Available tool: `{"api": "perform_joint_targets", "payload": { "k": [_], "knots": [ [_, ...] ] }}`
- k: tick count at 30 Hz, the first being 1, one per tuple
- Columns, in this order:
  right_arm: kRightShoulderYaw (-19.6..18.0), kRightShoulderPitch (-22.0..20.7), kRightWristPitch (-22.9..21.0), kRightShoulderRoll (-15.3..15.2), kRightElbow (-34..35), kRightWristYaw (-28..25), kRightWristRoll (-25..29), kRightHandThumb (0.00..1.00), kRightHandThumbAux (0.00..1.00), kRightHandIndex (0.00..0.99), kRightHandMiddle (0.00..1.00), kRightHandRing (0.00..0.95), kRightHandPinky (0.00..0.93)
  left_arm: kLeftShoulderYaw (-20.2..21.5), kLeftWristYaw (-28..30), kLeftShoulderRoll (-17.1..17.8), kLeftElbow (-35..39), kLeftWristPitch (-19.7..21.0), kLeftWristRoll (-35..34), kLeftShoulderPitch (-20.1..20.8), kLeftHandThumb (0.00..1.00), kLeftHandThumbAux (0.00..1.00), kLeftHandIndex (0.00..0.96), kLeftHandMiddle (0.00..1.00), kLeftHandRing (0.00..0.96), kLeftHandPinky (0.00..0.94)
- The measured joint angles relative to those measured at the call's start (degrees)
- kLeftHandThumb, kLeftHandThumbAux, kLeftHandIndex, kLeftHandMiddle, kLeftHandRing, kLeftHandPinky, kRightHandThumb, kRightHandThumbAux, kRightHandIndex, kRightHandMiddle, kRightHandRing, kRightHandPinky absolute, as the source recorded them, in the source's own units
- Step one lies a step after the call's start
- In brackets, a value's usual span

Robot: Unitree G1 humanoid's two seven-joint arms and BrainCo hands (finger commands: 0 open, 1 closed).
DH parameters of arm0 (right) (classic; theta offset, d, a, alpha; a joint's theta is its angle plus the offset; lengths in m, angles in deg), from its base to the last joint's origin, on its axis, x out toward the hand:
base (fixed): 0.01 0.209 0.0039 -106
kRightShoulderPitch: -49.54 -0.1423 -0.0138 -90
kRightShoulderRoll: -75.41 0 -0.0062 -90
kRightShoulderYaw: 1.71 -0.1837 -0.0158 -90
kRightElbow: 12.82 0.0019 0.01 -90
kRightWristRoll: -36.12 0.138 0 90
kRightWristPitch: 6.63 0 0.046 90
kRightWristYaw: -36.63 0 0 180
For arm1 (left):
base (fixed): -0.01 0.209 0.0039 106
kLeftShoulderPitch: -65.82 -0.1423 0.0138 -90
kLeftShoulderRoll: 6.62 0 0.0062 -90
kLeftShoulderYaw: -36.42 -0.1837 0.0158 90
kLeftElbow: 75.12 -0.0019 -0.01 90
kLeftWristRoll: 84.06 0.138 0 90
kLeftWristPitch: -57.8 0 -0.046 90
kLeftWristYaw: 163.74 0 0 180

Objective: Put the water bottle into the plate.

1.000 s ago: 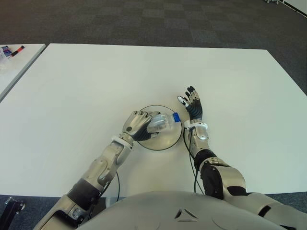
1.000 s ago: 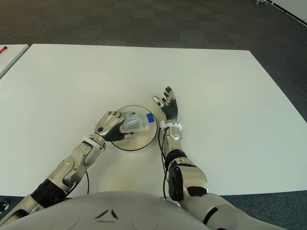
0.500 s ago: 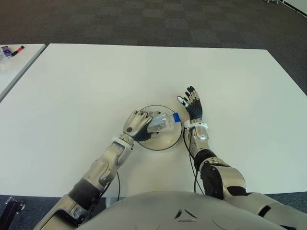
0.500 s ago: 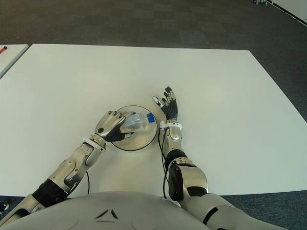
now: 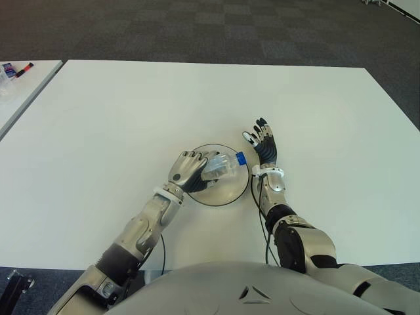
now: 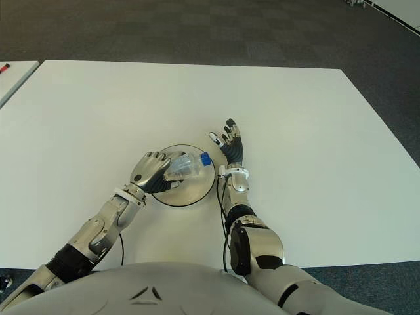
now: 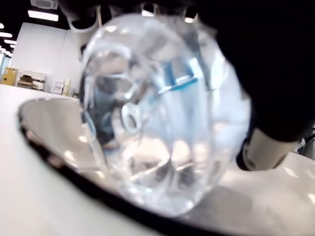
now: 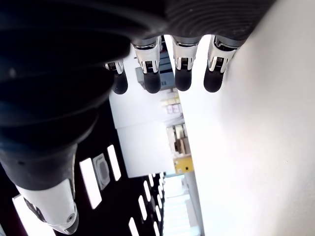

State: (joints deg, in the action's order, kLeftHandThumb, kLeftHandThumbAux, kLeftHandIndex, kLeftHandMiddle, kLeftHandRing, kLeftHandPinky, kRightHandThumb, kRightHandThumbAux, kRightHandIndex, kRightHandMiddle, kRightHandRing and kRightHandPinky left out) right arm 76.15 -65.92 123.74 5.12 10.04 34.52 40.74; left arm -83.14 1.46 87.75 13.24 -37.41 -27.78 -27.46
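white and smooth, the counter (image 5: 131, 105) spreads wide around us, with open room on every side of the work and dark checkered carpet (image 5: 197, 26) beyond its far edge. we see a second white counter (image 5: 20, 85) off to our left, carrying a marker (image 5: 23, 67). near our body sits the round plate (image 5: 230, 193), shallow with a dark rim. our left robot hand (image 5: 188, 170) curls around the clear water bottle (image 5: 222, 167), which lies on its side over the plate, blue cap (image 5: 240, 157) pointing right. our right robot hand (image 5: 266, 146) shows just right of the plate, fingers (image 8: 183, 73) spread and holding nothing.
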Motion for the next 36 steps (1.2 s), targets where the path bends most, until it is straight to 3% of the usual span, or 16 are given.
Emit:
{"api": "perform_joint_targets", "payload": {
  "k": [17, 36],
  "knots": [
    [-0.45, -0.26, -0.98, 0.16, 0.03, -0.21, 0.33, 0.103, 0.75, 0.076, 0.074, 0.066, 0.109, -0.26, -1.01, 0.3, 0.48, 1.71, 3.76, -0.15, 0.0, 0.741, 0.0, 0.0, 0.0, 0.0],
    [-0.74, -0.51, -2.02, 0.43, 0.31, -0.01, 1.23, 0.125, 0.748, 0.075, 0.071, 0.064, 0.107, -0.28, -6.13, -0.03, 0.46, 4.1, 5.68, -0.74, 0.0, 0.678, 0.0, 0.0, 0.0, 0.0]
  ]
}}
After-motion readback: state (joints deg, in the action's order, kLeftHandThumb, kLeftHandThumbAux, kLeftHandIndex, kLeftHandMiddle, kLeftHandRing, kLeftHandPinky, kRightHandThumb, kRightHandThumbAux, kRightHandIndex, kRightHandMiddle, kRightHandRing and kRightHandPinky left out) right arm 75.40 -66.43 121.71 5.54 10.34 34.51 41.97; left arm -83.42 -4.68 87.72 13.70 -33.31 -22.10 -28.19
